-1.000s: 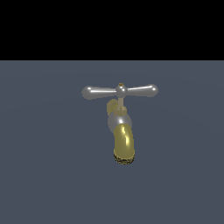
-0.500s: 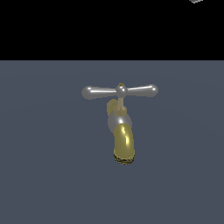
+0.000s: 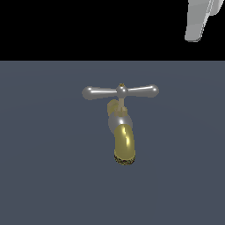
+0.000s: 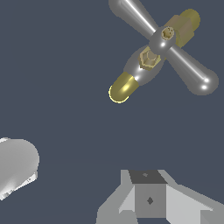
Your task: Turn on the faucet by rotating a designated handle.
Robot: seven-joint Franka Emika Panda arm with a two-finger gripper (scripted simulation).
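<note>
Standing alone on the flat dark grey counter (image 3: 39, 176), the faucet (image 3: 119, 127) was seen near the middle of the exterior view, its curved golden-brass spout (image 3: 124, 145) bending down from the silver rounded body and ending in a dark rough rim. Above that body a thin brass stem was seen rising to the handle (image 3: 120, 92), a shiny silver crossbar lying level over the faucet, with one tapering arm reaching out to each side of a central ball hub and a tiny brass nub topping the hub. A pale grey part of the gripper (image 3: 198, 19) was shown high above the faucet, off toward the exterior view's right and well apart from the handle, with nothing touched. Only that fragment was caught there, so how far the gripper stood open could not be told, and nothing was seen held in it. In the wrist view the faucet (image 4: 148, 65) was looked down upon, the handle (image 4: 164, 43) crossing diagonally above the body and the spout's rounded golden end jutting out beside it, while grey parts of the gripper's mount lay at the picture's edge, clear of the faucet.
</note>
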